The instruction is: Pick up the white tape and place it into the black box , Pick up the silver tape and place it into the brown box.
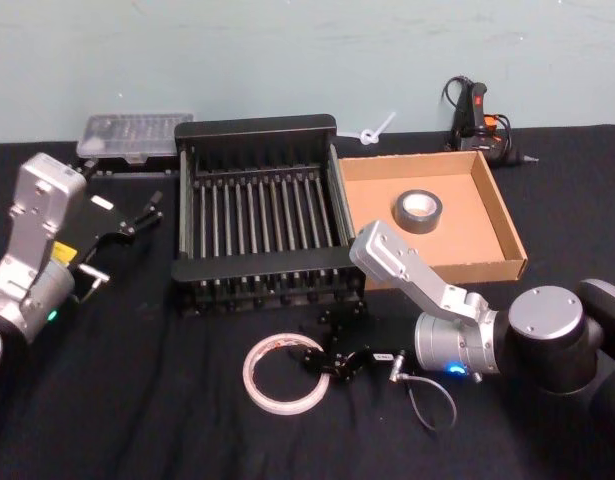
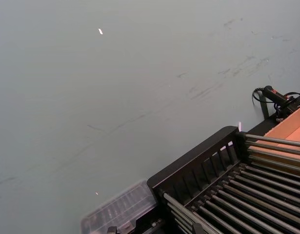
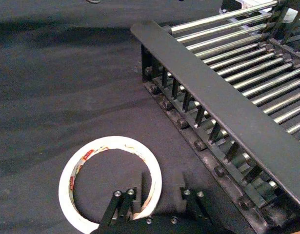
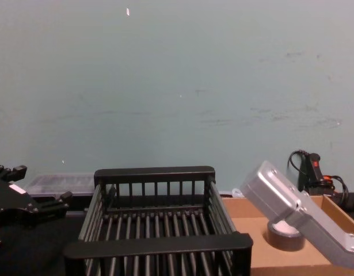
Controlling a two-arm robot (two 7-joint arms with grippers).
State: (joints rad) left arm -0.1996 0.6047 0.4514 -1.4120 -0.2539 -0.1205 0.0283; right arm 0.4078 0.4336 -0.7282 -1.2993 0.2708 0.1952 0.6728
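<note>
The desk point(image 1: 107, 400) is lying under a black cloth, and the black box point(image 1: 257, 215) is sitting at its centre, nothing showing on its slatted floor. Touching the crate's side at three o'clock, the brown box point(image 1: 492, 215) is carrying the silver tape point(image 1: 417, 210), which is lying flat near the tray's middle. Out at nine o'clock from the crate, the left claw point(image 1: 122, 230) is hanging above the cloth with its fingers spread apart, gripping nothing. Down at six o'clock, just in front of the crate's near rim, the right claw point(image 1: 332, 360) is straddling the edge of the white tape point(image 1: 284, 373): one finger is sitting inside the ring's hole, the other outside, spread and not pinching. The ring is lying flat on the cloth.
</note>
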